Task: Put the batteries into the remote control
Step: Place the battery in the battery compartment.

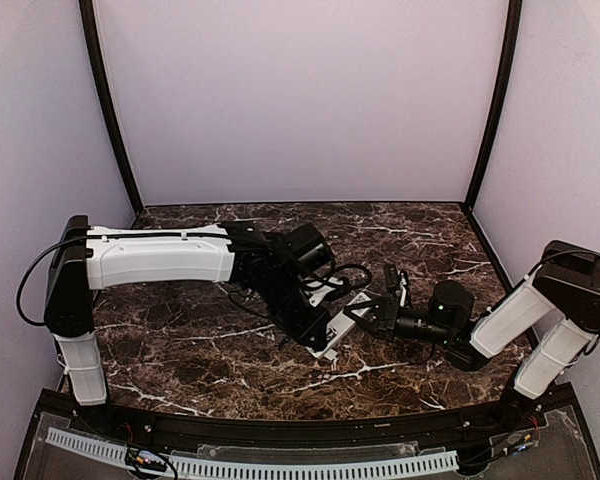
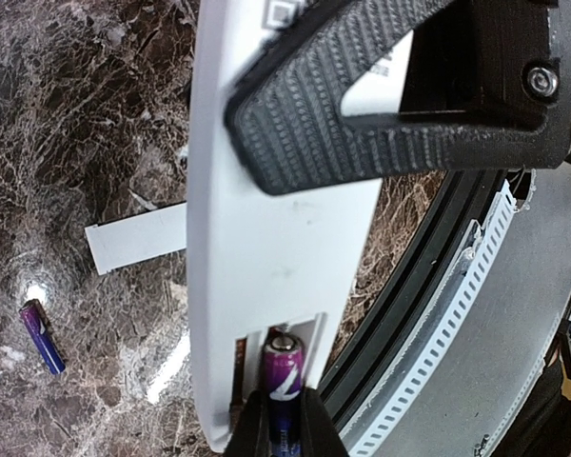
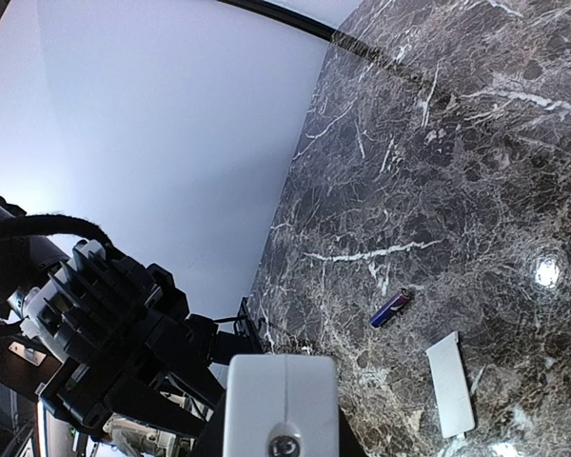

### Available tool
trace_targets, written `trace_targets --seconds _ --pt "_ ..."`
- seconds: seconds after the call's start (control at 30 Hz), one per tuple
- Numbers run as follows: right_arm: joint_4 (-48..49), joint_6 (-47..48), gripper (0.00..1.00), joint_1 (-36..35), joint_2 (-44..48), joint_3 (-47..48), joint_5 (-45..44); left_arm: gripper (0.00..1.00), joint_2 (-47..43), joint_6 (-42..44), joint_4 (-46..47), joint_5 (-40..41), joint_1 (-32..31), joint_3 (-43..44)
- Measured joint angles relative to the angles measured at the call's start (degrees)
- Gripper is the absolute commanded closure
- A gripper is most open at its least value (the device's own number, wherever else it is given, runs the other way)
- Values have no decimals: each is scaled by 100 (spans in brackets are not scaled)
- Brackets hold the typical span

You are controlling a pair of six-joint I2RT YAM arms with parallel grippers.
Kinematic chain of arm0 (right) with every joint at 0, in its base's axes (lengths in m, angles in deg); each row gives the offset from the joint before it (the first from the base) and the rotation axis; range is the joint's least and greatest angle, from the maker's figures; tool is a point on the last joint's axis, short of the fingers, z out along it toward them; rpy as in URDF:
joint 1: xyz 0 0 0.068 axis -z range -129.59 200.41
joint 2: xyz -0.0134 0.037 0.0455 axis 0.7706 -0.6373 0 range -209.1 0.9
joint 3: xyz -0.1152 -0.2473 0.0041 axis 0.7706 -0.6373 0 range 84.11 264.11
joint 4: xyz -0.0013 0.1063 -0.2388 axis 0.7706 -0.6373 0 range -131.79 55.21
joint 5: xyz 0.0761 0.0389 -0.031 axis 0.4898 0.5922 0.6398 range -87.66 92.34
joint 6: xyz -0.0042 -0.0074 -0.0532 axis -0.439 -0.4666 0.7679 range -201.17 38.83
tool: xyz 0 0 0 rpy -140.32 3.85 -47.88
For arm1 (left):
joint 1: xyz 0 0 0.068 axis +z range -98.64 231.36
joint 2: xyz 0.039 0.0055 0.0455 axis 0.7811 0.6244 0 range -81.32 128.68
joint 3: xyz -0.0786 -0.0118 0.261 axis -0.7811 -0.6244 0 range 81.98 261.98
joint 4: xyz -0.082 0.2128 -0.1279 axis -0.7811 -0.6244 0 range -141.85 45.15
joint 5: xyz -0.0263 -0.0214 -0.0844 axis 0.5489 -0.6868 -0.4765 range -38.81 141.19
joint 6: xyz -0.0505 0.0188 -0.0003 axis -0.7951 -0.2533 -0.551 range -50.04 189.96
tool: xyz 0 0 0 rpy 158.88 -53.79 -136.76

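Observation:
My right gripper (image 1: 377,318) is shut on one end of the white remote control (image 2: 266,238), holding it above the dark marble table with its back toward the left wrist camera. One ribbed black finger (image 2: 362,114) of that gripper crosses the remote. In the right wrist view the remote's end (image 3: 281,390) sits between the jaws of the right gripper (image 3: 281,424). My left gripper (image 2: 284,419) is shut on a purple battery (image 2: 284,367), whose tip lies in the open recess at the remote's other end. A second battery (image 2: 41,335) lies loose on the table, also visible in the right wrist view (image 3: 390,308).
A small white cover plate (image 2: 133,236) lies flat on the marble beside the loose battery, and shows in the right wrist view as well (image 3: 451,384). The table's black front rim and white perforated strip (image 2: 457,324) run close under the remote. The left arm's body (image 3: 105,324) fills that view's left.

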Motion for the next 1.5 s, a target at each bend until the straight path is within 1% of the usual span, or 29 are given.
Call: trace_targets --seconds 0.13,0.3,0.43,0.6,0.67,0.87,1.0,1.23,1.37,1.5 --pt "-24 4 100 0 0 0 -46 94 101 0 -85 2 0 127" --pt "-59 2 100 0 0 0 -72 84 170 0 -157 28 0 223" --pt "-66 -7 100 -2 0 0 -83 78 184 0 -173 70 0 234" --pt "-61 -37 100 -4 0 0 -133 74 216 -2 -173 94 0 278" --pt "-61 -52 100 -4 0 0 -149 70 223 -4 -184 114 0 299" --pt "-13 -133 100 -4 20 0 -214 64 223 2 -245 199 -15 435" --pt "26 -168 100 -4 28 0 -267 61 221 13 -258 313 -22 509" --pt "42 -219 100 -4 31 0 -326 61 212 28 -254 428 -39 535" --pt "68 -302 100 -4 31 -2 -345 58 149 44 -249 505 -52 538" --pt "136 -378 100 -4 31 -17 -354 57 13 68 -210 605 -52 544"
